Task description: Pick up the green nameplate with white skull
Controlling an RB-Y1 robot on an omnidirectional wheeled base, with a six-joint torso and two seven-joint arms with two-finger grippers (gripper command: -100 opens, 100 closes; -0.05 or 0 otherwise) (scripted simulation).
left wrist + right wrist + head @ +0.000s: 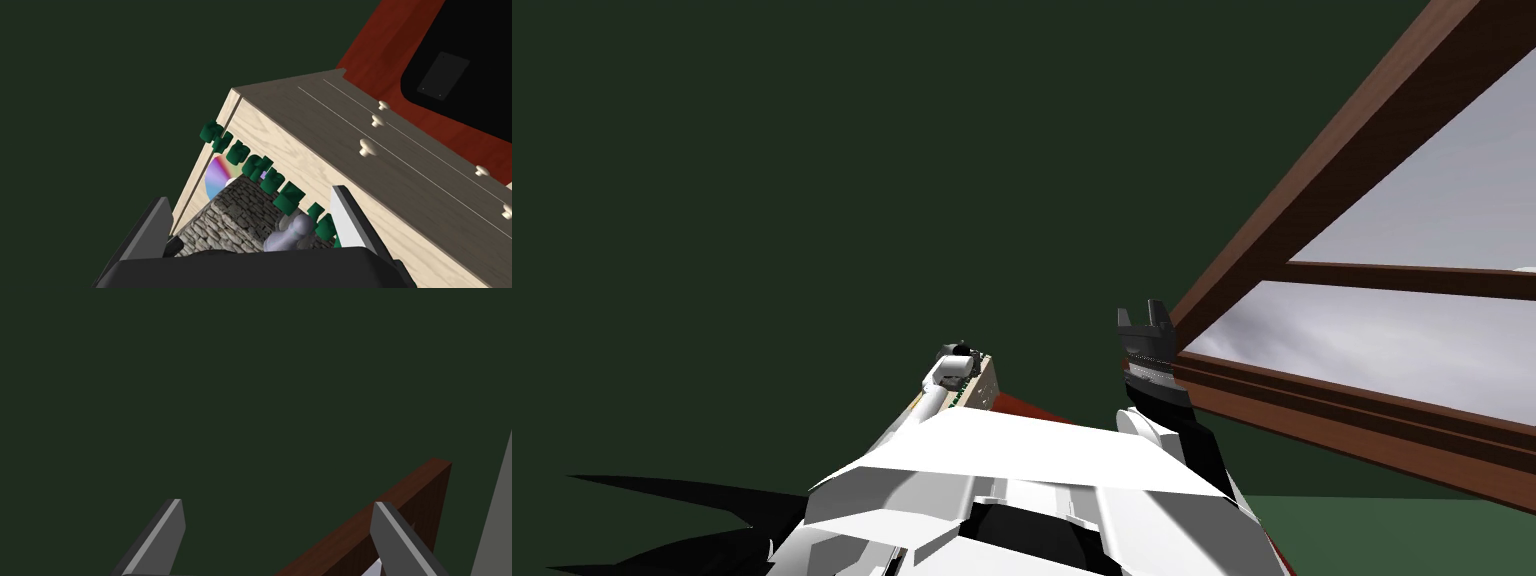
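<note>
The left hand (251,195) is spread wide and holds nothing. It hovers over the top of a pale wooden chest of drawers (310,165). The dark green nameplate of raised block letters (256,167) runs along one edge of that top. Its near end lies just inside one finger. A pale shape there may be the skull, though I cannot tell.

The likeliest slip is closing on the wrong thing. A grey pawn-shaped figurine (290,235) and a grey stone-textured block (230,225) sit between the fingers, and a rainbow-sheened disc (217,175) lies beyond. A sideways nudge might also tip the nameplate off its edge. A grip on one end might let it swivel.

The right hand (277,503) is spread too and holds nothing.
</note>
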